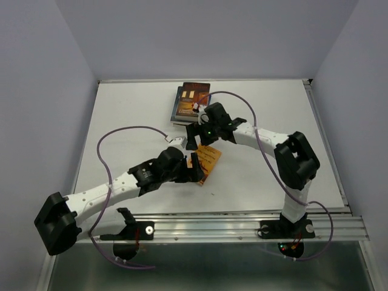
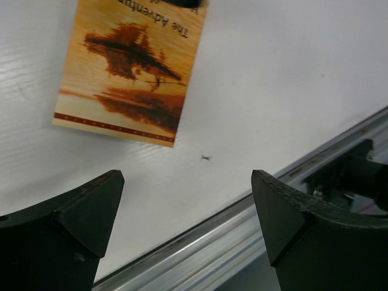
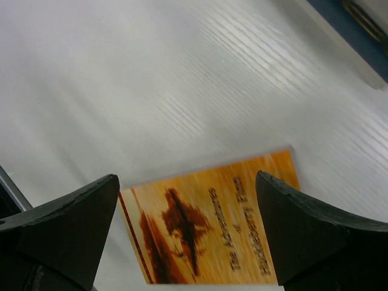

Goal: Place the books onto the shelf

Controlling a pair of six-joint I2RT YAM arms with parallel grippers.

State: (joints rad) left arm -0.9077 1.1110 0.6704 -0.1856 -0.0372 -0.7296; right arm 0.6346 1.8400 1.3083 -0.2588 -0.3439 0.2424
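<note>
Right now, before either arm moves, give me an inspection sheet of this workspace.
Surface: white table, faintly ribbed.
Job's things: orange book lying flat, cover up, between the two grippers; stack of books near the far edge, dark cover on top, a blue one beneath; no shelf seen.
Clutter: one small dark speck near the orange book.
Grippers: left gripper open, holding nothing; right gripper open, holding nothing, above the orange book.
Cables: left purple cable loops over bare table; right purple cable arcs close by the stack.
Surroundings: plain grey walls; metal rail along the near edge.
</note>
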